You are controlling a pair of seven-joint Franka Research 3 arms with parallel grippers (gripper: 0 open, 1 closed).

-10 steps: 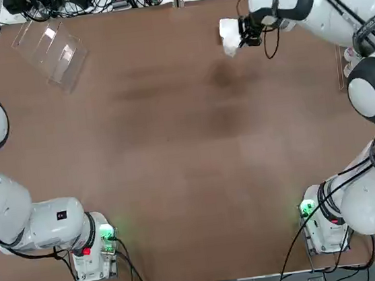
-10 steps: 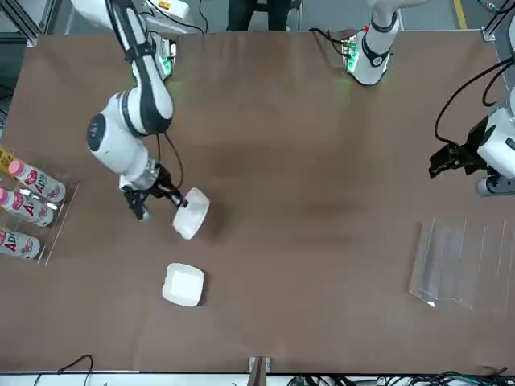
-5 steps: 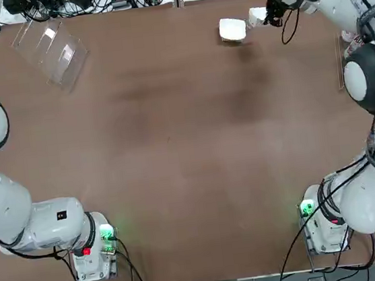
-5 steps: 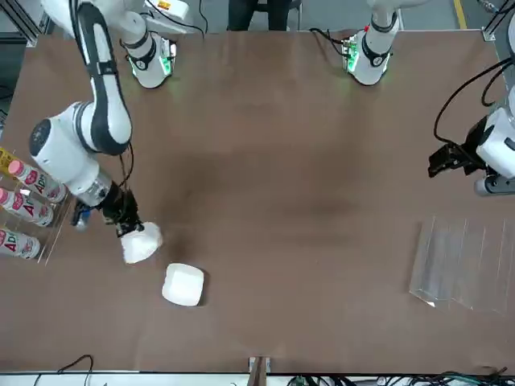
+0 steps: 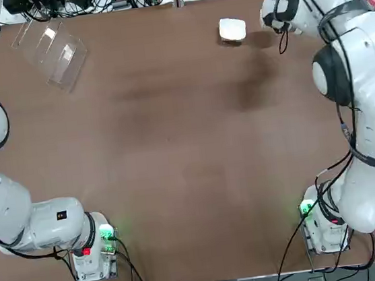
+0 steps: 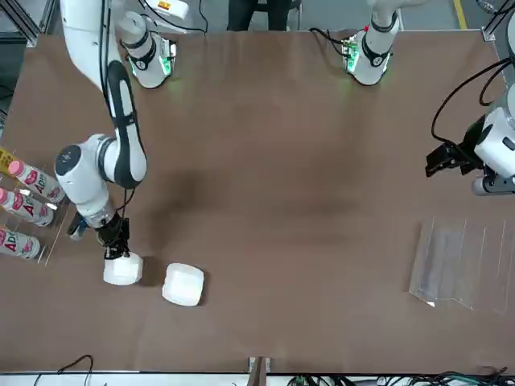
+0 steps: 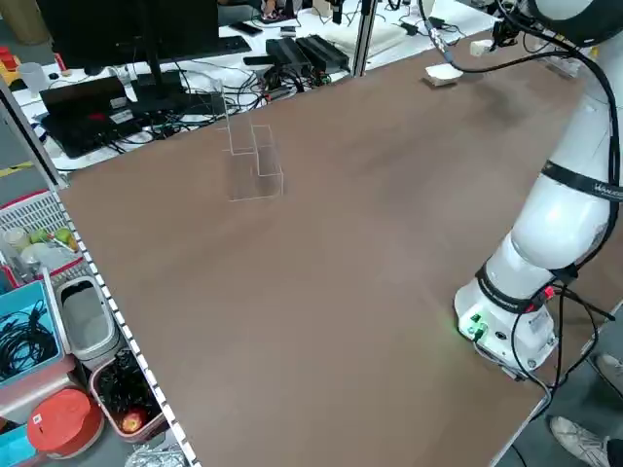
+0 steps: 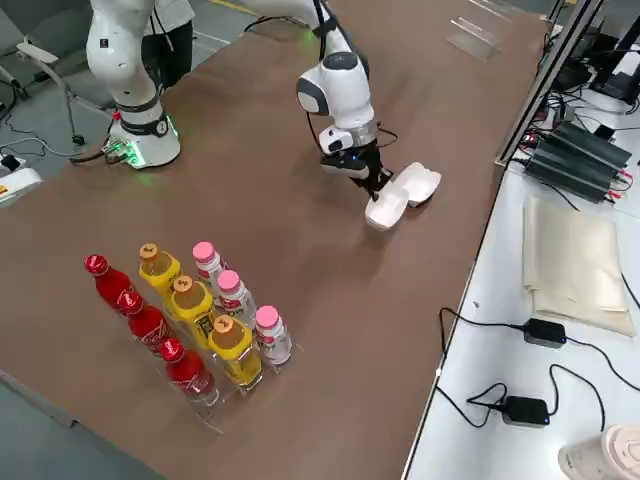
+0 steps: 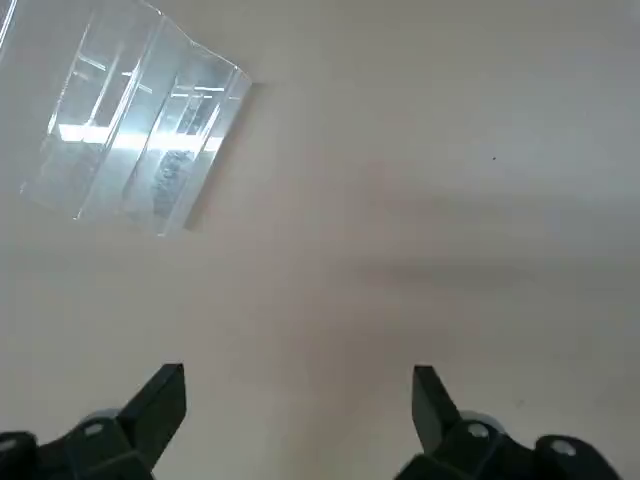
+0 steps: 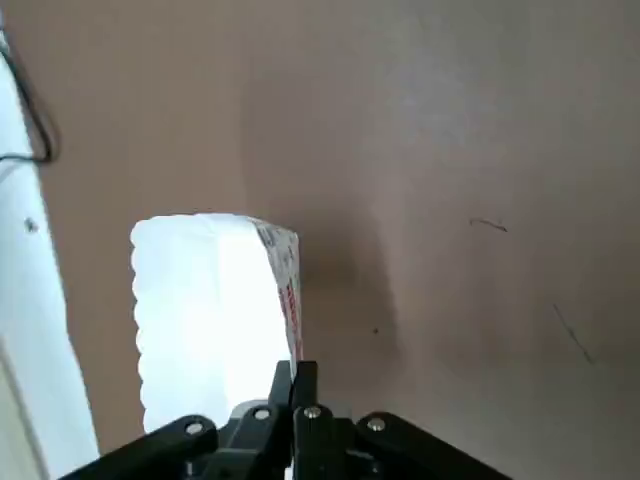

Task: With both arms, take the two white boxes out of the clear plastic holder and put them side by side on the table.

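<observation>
Brown table (image 6: 322,201), floor (image 6: 426,16) beyond, underlies open left gripper (image 6: 430,166), right gripper (image 6: 117,252) holding box (image 6: 122,270).

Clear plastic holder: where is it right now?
In the top view, the clear plastic holder lies on the brown table at the robot's far left, near the far edge, beyond the left arm and beside the tangle of black cables.

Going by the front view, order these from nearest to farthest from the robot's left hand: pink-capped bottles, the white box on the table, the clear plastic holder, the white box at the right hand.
1. Clear plastic holder: on the robot's left.
2. White box on the table: toward the robot's right.
3. White box at the right hand: just beyond.
4. Pink-capped bottles: far right side.
</observation>
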